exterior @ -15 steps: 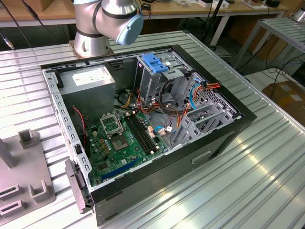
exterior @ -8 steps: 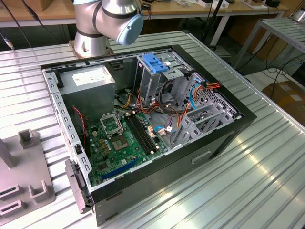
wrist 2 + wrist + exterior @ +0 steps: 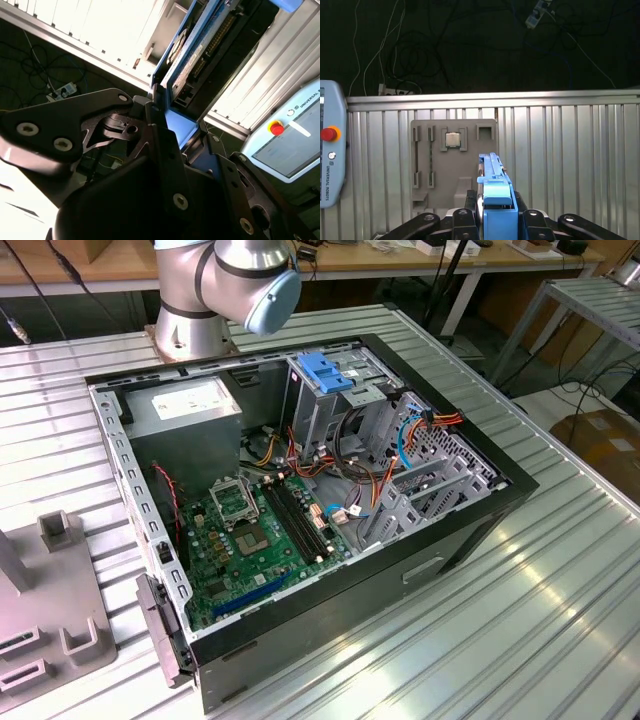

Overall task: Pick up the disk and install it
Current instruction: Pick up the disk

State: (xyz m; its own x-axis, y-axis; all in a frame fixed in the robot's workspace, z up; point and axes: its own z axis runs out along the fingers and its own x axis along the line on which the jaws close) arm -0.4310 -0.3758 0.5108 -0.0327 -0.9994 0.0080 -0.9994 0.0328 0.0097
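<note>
In both wrist views my gripper [image 3: 496,216] is shut on the disk [image 3: 495,192]. The first wrist view shows the disk edge-on, its blue plastic carrier rising between the black fingers [image 3: 462,220]. From the second wrist view, the disk [image 3: 200,50] shows its blue frame, dark underside and a row of connector pins, clamped in the gripper [image 3: 167,122]. It hangs over the ribbed metal table, above a grey fixture plate [image 3: 452,165]. The open computer case [image 3: 300,490] lies in the exterior view, with the arm's base [image 3: 215,290] behind it.
Inside the case are a metal drive cage with a blue latch [image 3: 325,370], a grey power-supply box [image 3: 185,415], a green motherboard [image 3: 255,530] and loose cables [image 3: 400,430]. The grey fixture plate [image 3: 45,620] lies at the exterior view's left. A teach pendant [image 3: 329,165] rests on the table.
</note>
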